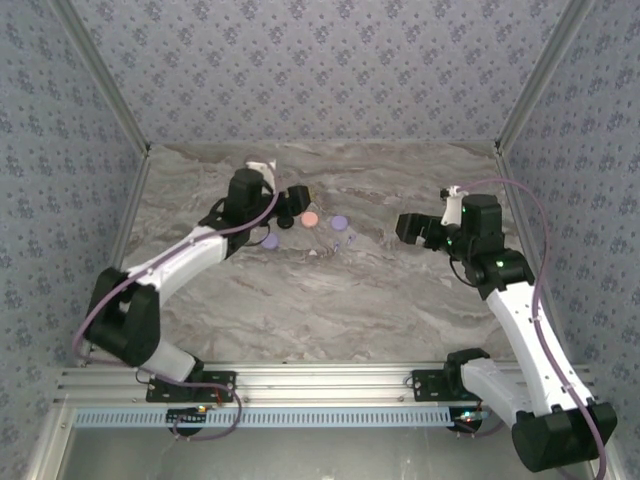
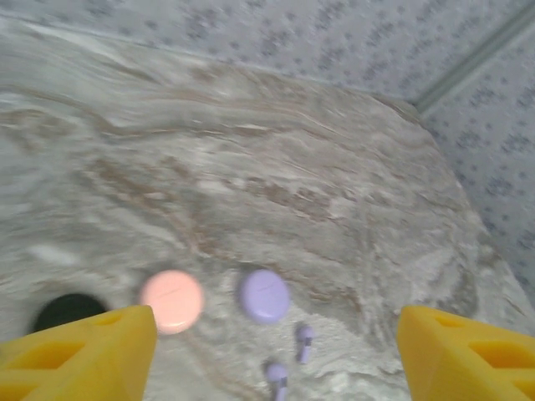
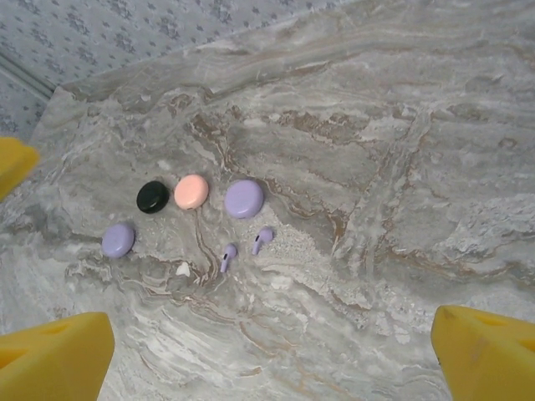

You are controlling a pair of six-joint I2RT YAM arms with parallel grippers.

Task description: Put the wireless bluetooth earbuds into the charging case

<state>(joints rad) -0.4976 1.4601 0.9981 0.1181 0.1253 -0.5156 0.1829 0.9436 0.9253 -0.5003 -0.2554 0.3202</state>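
Note:
Two lilac earbuds (image 3: 262, 241) (image 3: 228, 256) lie loose on the marble table, just in front of a round lilac charging case (image 3: 244, 199). To its left are a pink case (image 3: 191, 191) and a black case (image 3: 152, 197), and a second lilac case (image 3: 118, 240) lies further left. All the cases look closed. My left gripper (image 2: 277, 334) hovers open near the black and pink cases, holding nothing. My right gripper (image 3: 267, 359) stands open and apart from them on the right (image 1: 410, 225).
A small white scrap (image 3: 183, 269) lies near the earbuds. Patterned walls close in the table (image 1: 330, 300) at the back and both sides. A yellow piece (image 3: 12, 163) shows at the left edge of the right wrist view.

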